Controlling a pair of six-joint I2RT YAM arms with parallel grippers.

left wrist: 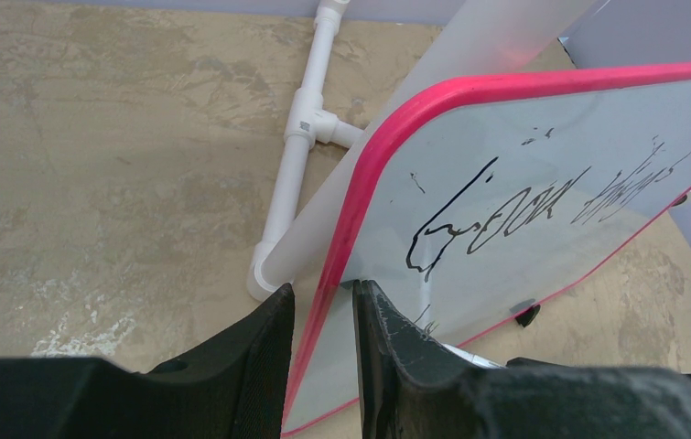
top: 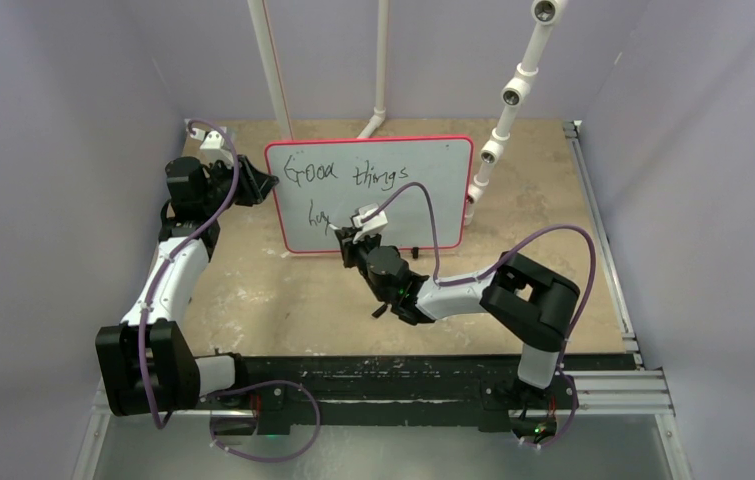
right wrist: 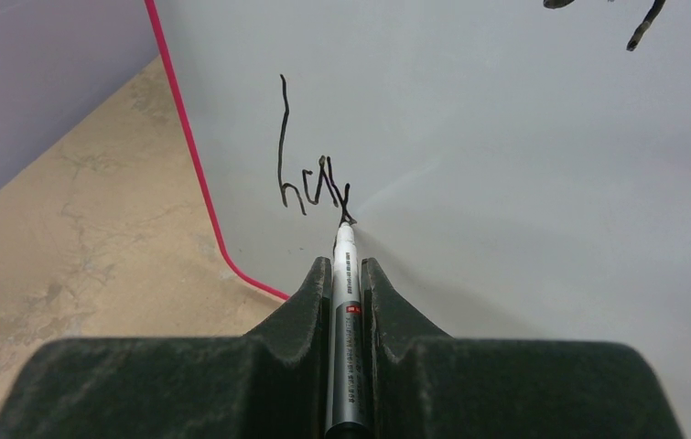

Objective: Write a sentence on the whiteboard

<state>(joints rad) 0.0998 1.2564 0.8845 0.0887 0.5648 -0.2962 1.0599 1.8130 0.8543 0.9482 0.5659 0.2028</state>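
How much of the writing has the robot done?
Done: the top line of the sentence, "Good things", is on the whiteboard. In hand: the right gripper holds a marker with its tip on the board, a few letters into the second line, while the left gripper clamps the board's left edge. Left: probably the rest of that second line.

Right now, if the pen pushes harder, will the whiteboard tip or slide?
Probably not tip: the left gripper holds the whiteboard by its rim. It leans back against white pipes, so even unheld it would likely not topple backward. The thin panel may flex slightly under the pen.
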